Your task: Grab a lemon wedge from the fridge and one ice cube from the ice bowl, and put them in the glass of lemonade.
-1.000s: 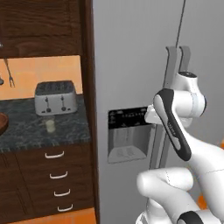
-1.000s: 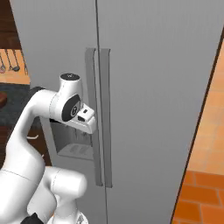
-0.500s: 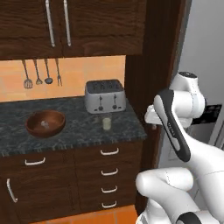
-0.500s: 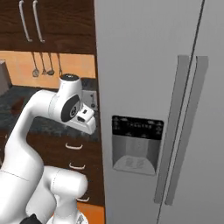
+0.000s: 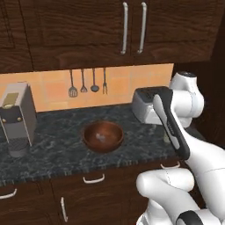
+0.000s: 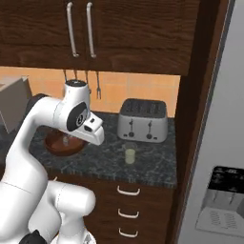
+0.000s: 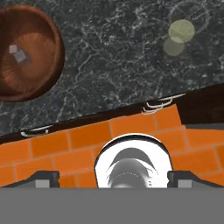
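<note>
Ice bowl (image 5: 103, 136) sits on the dark counter (image 5: 52, 149), roughly midway along it; same bowl in the hand view (image 7: 27, 52), with pale ice cubes (image 7: 18, 53) lying in its bottom. Exact count is hard to tell; at least two pieces, touching or nearly so. Glass of lemonade (image 6: 129, 155) stands on the counter well to the right of the bowl, just in front of the toaster (image 6: 143, 120); from above it shows as a pale round disc (image 7: 180, 31). Fridge (image 6: 217, 143) is further right of the bowl, past a dark cabinet panel, doors shut as far as visible. No lemon wedge visible in any view.

Gripper (image 7: 113, 177) is released, fingers spread wide, nothing between them. It hangs high over the floor in front of the drawers, short of the counter edge, looking straight down.

Risks from here, as judgement:
- Cubes are tiny and close together; a wide-open descent could nudge both, pinch two, or push one up the bowl's sloped wall and out of reach.
- Bowl wall is curved; a finger coming down near the rim could strike it and shift the bowl.
- Glass is light and close to the toaster; a careless drop could tip it.
- Arm is folded tight; the reach forward may sweep the elbow near the cabinet.
</note>
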